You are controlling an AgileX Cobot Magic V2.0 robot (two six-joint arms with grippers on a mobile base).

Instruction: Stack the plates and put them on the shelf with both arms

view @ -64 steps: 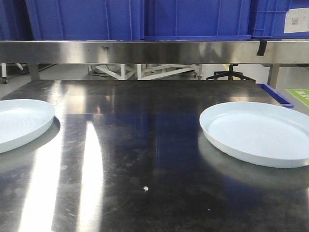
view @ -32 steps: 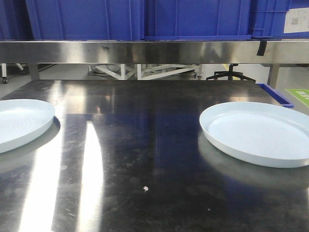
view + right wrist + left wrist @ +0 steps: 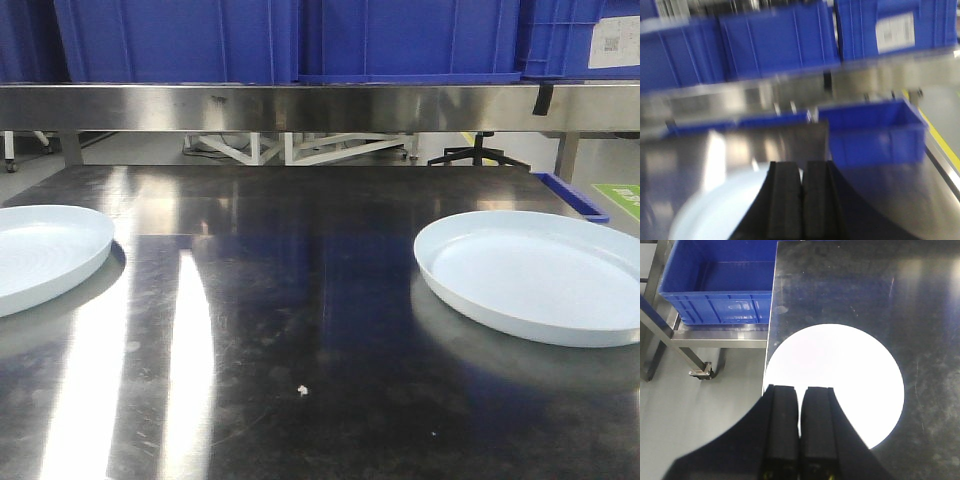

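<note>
Two pale bluish-white plates lie apart on the dark steel table [image 3: 300, 300]. The left plate [image 3: 40, 250] is at the left edge of the front view; the right plate [image 3: 540, 275] is at the right. Neither arm shows in the front view. In the left wrist view my left gripper [image 3: 800, 390] is shut and empty, held above the near rim of the left plate [image 3: 840, 370]. In the blurred right wrist view my right gripper [image 3: 801, 172] is shut and empty, with the right plate [image 3: 715, 205] below and to its left.
A steel shelf rail [image 3: 320, 105] spans the back of the table with blue bins [image 3: 300, 40] on it. A blue bin [image 3: 720, 290] stands on a low rack left of the table. Another blue bin [image 3: 870, 130] sits beyond the table's right end.
</note>
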